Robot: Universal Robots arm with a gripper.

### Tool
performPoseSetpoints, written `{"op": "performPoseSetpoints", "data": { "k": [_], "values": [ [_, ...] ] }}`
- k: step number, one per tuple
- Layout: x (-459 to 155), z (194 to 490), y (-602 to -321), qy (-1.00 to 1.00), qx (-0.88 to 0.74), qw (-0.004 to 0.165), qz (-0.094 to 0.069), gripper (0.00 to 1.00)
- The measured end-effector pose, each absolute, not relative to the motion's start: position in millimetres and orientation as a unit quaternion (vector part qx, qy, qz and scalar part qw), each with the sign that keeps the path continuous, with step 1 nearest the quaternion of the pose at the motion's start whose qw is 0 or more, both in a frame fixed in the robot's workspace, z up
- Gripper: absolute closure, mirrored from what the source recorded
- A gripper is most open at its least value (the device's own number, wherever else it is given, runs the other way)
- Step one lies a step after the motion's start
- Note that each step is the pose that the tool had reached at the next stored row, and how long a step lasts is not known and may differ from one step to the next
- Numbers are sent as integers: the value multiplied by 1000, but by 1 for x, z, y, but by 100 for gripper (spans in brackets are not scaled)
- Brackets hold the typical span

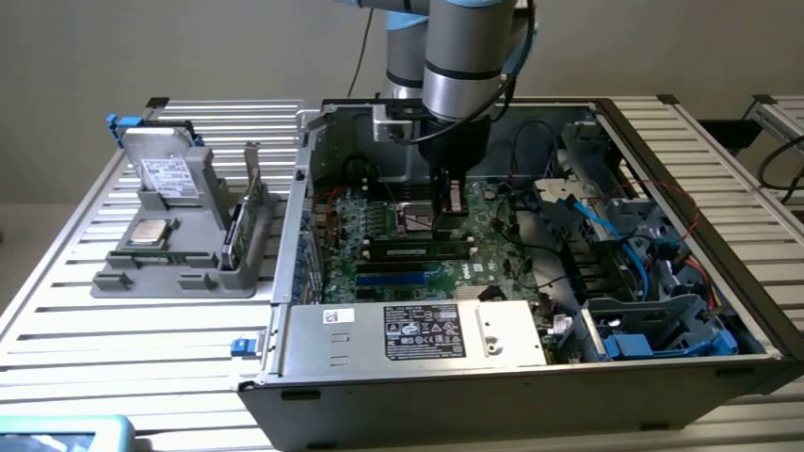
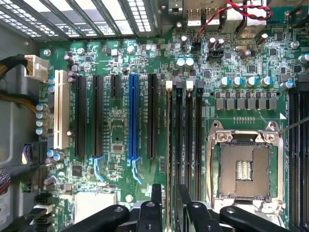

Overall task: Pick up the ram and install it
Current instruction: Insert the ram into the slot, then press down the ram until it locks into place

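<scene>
A slatted metal surface [image 1: 75, 320] carries an open computer case [image 1: 503, 395]. A robot arm [image 1: 468, 56] reaches down into it, over the green motherboard [image 1: 371, 231]. Its end effector [image 1: 449, 215] hovers low, fingers [image 2: 157, 195] apart. The ram [image 1: 421, 250] stands on edge in a black memory slot, in line between those fingers, beside the empty processor socket [image 2: 244, 169].

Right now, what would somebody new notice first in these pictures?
A big grey robot arm reaches down into an open computer case on the slatted table, its gripper over the green motherboard. Next comes the bright blue slot among black ones on that board. A grey holder with computer parts sits at the exterior view's left.
</scene>
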State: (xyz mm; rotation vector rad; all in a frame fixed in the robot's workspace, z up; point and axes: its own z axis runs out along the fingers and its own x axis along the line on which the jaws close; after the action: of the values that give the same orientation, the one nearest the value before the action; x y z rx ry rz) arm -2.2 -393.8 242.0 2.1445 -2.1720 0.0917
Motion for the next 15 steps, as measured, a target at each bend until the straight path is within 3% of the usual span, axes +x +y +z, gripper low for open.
{"op": "performPoseSetpoints", "data": {
  "k": [15],
  "values": [
    [6,247,-394,-711,702,44,29,73]
  ]
}}
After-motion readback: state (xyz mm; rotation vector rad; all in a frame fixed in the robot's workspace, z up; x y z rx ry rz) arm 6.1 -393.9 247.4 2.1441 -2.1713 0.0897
